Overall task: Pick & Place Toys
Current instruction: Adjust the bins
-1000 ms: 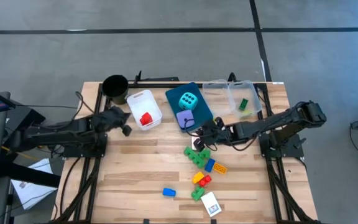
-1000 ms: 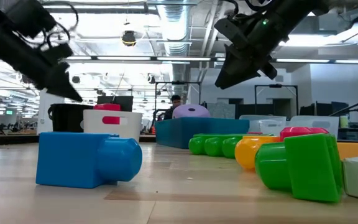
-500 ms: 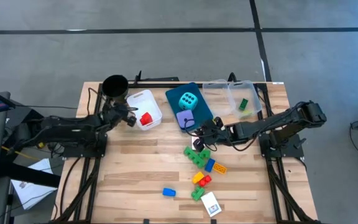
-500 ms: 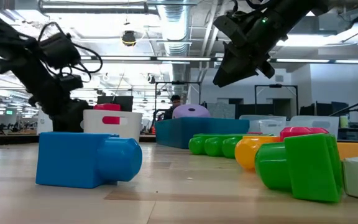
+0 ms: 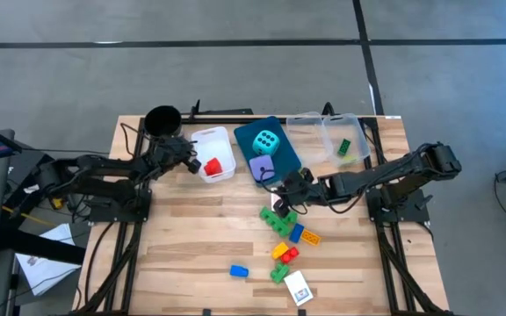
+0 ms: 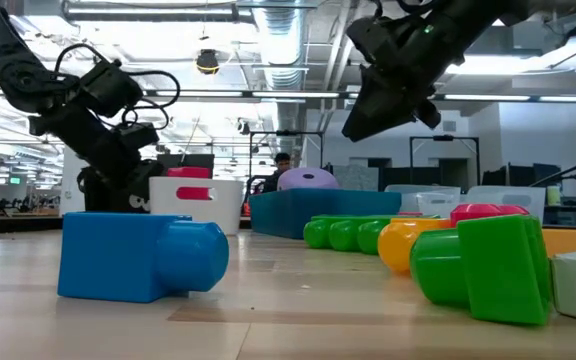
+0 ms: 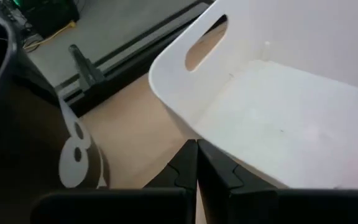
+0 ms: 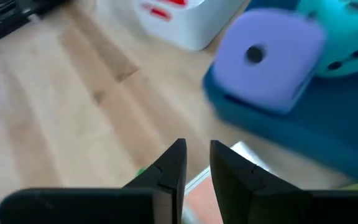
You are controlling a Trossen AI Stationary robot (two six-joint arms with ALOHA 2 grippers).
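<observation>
Left gripper (image 5: 188, 161) clenched empty against white bin's (image 5: 202, 140) near wall; red brick (image 5: 214, 165) inside. Right gripper (image 8: 196, 163) slightly parted, holding nothing visible, beside blue bin (image 5: 286, 154) with purple die (image 8: 272, 61) and cyan die (image 5: 267, 140). Loose bricks (image 5: 281, 221) just below.

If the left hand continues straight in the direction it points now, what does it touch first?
Most likely the white bin: the shut left hand points at its near wall, just under the rim. How near it is remains unclear.

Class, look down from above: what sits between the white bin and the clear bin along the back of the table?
In the high view, the blue bin, holding the cyan die and purple die.
</observation>
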